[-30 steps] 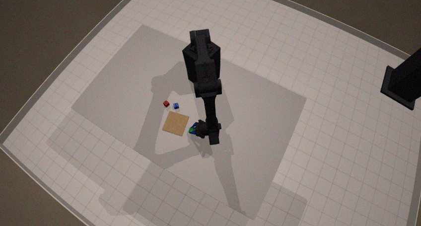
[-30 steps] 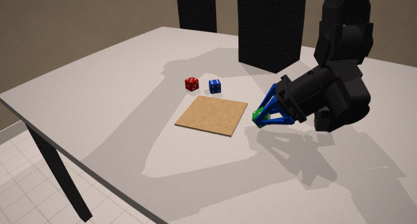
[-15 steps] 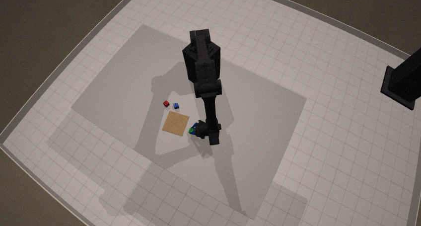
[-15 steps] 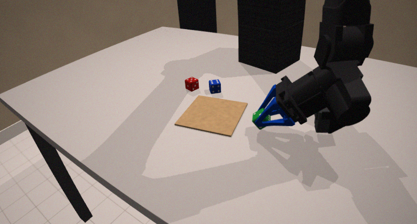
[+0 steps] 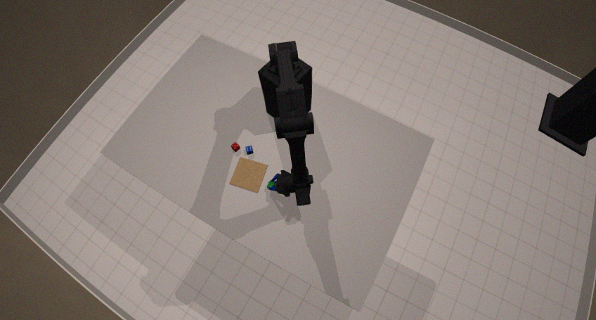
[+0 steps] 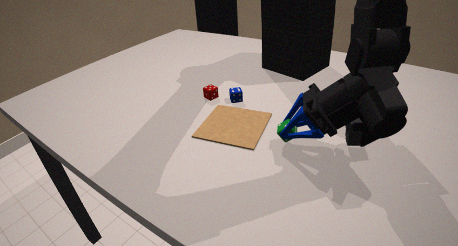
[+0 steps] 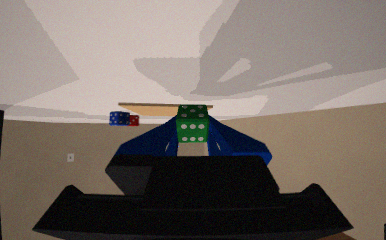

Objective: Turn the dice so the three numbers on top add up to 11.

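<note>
My gripper (image 6: 285, 131) with blue fingers is shut on a green die (image 6: 283, 128) and holds it low, just off the right edge of the tan mat (image 6: 233, 125). The green die also shows in the wrist view (image 7: 192, 125) between the fingers, and in the overhead view (image 5: 270, 185). A red die (image 6: 210, 92) and a blue die (image 6: 235, 94) sit side by side on the table just beyond the mat's far edge, off the mat. The mat (image 5: 248, 174) lies flat with nothing on it.
A tall black block (image 6: 295, 28) stands on the table behind the mat. A second dark post (image 6: 215, 8) stands further back. The table's near edge (image 6: 96, 182) runs across the front left.
</note>
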Action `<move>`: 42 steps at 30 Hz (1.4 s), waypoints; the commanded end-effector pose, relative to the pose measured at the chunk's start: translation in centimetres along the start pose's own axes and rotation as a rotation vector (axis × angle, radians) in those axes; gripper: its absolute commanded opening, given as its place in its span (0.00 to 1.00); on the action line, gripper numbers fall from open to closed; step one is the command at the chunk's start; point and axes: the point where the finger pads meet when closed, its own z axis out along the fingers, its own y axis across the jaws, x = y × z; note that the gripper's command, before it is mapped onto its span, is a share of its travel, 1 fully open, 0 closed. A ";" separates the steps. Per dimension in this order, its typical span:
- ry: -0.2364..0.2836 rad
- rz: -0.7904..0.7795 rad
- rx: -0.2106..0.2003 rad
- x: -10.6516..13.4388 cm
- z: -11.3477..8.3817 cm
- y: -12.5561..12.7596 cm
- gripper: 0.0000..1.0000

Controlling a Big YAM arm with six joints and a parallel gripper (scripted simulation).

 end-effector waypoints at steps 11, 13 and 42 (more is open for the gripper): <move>-0.005 0.017 0.006 0.7 -0.2 -0.9 0.26; -0.005 0.017 0.006 0.7 -0.2 -0.9 0.26; 0.001 0.001 -0.006 -0.7 1.2 0.1 0.26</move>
